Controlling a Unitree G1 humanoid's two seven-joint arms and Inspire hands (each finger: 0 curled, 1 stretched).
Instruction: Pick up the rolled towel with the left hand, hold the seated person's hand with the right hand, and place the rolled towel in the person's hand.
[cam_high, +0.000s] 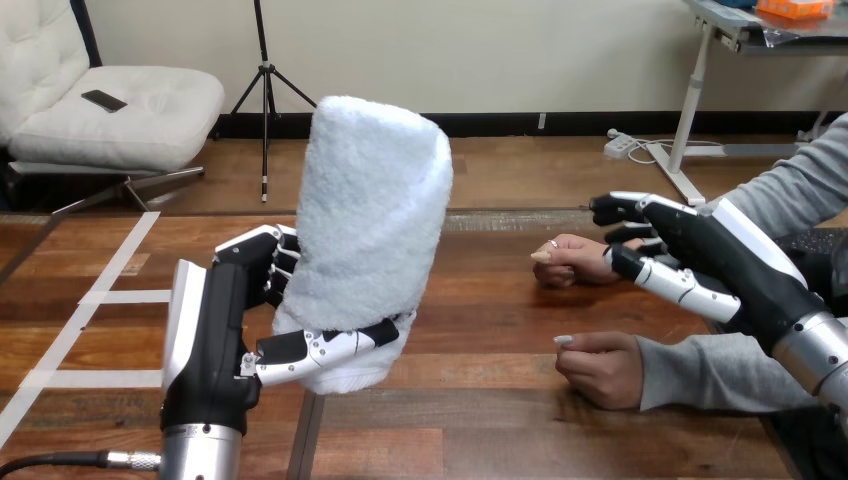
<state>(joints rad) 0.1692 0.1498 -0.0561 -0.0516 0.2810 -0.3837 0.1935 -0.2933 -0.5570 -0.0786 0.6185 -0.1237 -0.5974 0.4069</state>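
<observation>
At view's lower left, nearest the camera: L forearm rises almost vertically from the bottom edge, and the L hand (215, 320) has its white-shelled back turned to the left. This hand grips the rolled towel (372, 220), w/ the thumb laid across the towel's lower front and the fingers wrapped round its left rear side. Towel is white terry, held upright w/ a slight lean to the right, raised above the wooden table (480, 430).

Right of centre, a little further on: person's near hand (600, 368), grey sleeve, rests loosely fisted on the table, well apart from the towel.

Beyond it: R arm enters at the lower right edge & slants up and to the left. R hand (700, 250) is spread, not closed on anything; its fingers are nearly straight and point left, w/ the thumb below them. Fingertips reach the wrist of the person's far hand (565, 262), a fist resting on the table. Fingers sit above that wrist, thumb at its near side. Contact betw. the two cannot be told.
</observation>
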